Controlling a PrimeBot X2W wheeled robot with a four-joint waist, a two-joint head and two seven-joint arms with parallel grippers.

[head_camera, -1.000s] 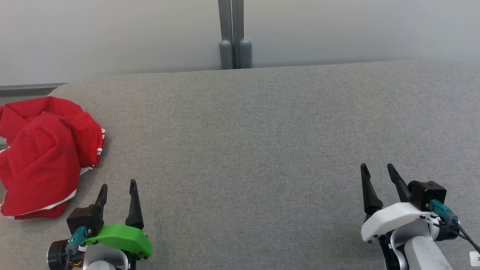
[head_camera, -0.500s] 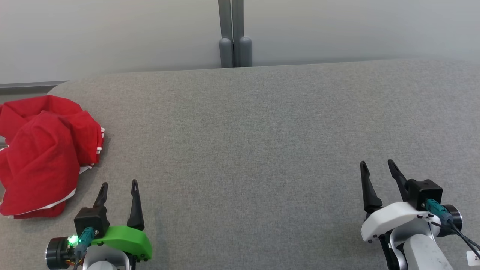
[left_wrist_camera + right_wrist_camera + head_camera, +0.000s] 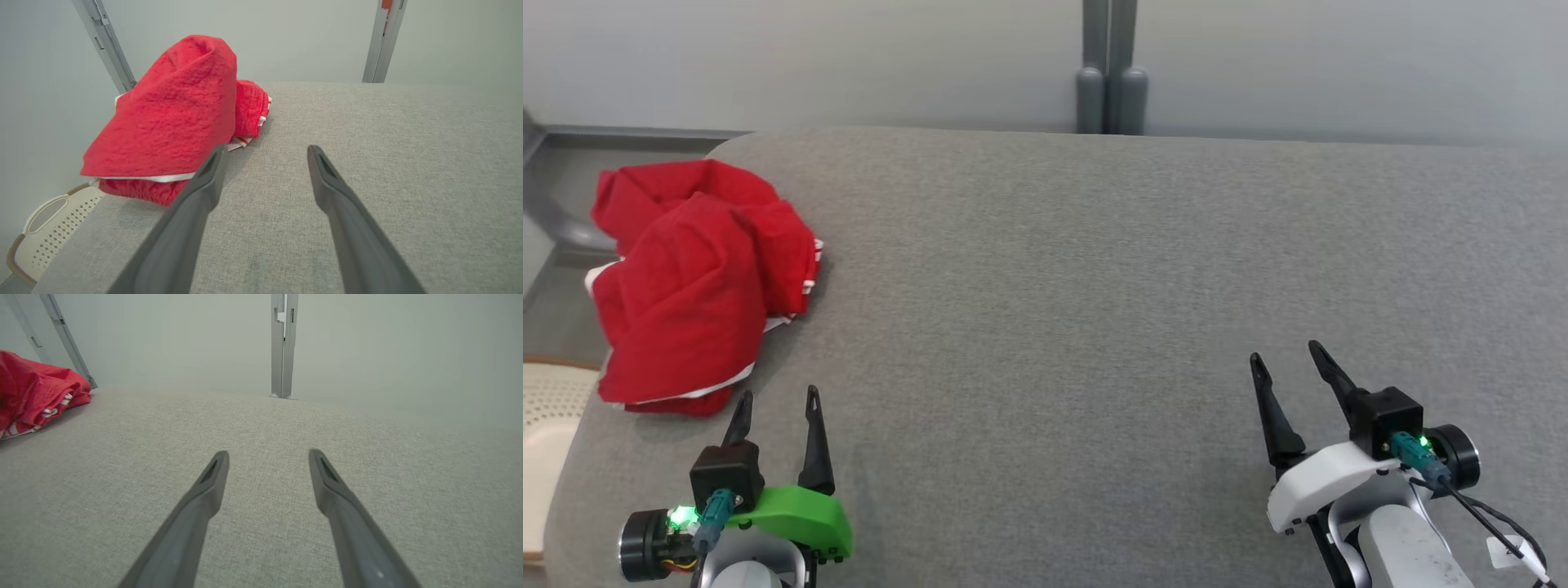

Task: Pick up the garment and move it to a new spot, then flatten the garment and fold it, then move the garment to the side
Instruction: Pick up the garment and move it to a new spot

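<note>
Near edge, left side: left gripper [image 3: 779,394], green housing, fingers apart with nothing between them, pointing away from the robot over the grey fabric table [image 3: 1045,286]. Its left fingertip sits just beside the near hem of the garment [image 3: 694,278]; can't tell whether they touch. Near edge, right side: right gripper [image 3: 1284,351], white housing, fingers also spread and empty, angled slightly toward the left, over bare table well apart from the garment.

Just past the left gripper: the garment, red with white trim, crumpled in a heap at the table's left edge by the rounded far-left corner. Part of it is humped up tall in the left wrist view. White striped edges show on its right side and along the bottom hem.

Left of the table, lower down: cream perforated basket [image 3: 543,408] with a handle cutout.

Far side: two grey posts [image 3: 1111,90] right behind the table's far edge, against a pale wall [image 3: 1339,65].
</note>
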